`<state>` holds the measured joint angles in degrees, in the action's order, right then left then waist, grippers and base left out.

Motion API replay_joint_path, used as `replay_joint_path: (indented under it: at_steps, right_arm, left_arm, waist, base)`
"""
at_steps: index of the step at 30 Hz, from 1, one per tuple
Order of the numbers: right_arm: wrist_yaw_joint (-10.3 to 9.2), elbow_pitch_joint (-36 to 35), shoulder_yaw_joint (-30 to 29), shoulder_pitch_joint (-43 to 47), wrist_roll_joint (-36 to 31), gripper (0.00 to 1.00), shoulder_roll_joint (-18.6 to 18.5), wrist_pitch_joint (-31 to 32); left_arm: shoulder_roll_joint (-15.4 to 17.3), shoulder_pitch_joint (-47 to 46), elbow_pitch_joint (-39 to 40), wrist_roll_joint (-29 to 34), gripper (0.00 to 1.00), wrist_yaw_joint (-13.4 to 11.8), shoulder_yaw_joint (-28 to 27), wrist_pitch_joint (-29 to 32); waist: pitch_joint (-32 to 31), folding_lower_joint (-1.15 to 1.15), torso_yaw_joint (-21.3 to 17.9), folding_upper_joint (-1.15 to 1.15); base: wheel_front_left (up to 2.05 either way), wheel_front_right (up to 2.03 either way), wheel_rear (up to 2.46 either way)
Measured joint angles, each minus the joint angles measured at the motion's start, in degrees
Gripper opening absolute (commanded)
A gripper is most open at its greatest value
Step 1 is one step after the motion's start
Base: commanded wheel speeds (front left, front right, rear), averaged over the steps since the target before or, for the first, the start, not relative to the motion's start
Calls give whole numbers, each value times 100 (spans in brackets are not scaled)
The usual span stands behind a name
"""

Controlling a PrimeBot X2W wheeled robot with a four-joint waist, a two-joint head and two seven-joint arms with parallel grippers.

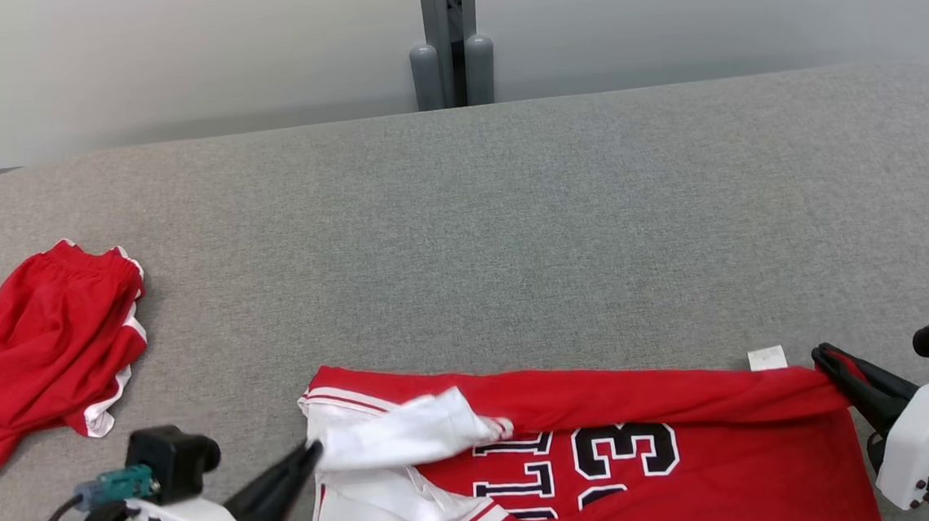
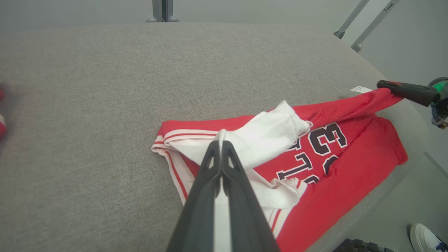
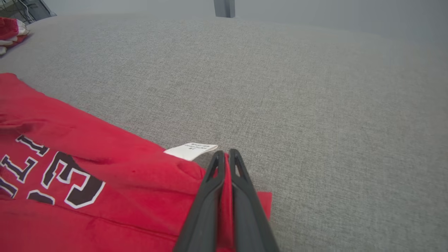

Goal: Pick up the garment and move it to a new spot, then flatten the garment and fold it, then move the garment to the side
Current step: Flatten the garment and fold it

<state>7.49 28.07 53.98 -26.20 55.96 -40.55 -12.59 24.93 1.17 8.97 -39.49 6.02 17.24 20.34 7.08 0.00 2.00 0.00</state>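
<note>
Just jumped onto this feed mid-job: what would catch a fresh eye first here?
The red jersey with black-and-white numbers, spread along the near edge of the grey table, stands out first. Both grippers are shut on it: the left gripper pinches white fabric at its left end, and the right gripper pinches the red edge at its right end, beside a white tag. A crumpled red garment lies apart at the far left.

Garments: two, namely one jersey (image 1: 651, 476) and one pair of shorts (image 1: 45, 339).
Grippers: two, left gripper (image 1: 313, 450) and right gripper (image 1: 821, 354).
Label (image 1: 767, 358): one.
Table (image 1: 512, 233): one.
Shoe (image 2: 425, 238): one.
</note>
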Motion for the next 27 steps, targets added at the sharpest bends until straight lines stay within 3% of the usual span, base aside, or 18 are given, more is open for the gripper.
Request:
replay_joint_path:
  at_steps: [15,27]
  right_arm:
    - [0,-680,803,-175,255,0,-727,272]
    - [0,-1117,1160,-293,773,0,-1055,611]
  left_arm:
    - [646,549,688,-655,0,97,442,976]
    - [745,569,723,-903,0,47,459,1237]
  waist:
    - [-80,0,44,0]
    - [-38,0,18,0]
  base:
    - [0,0,0]
    - [0,0,0]
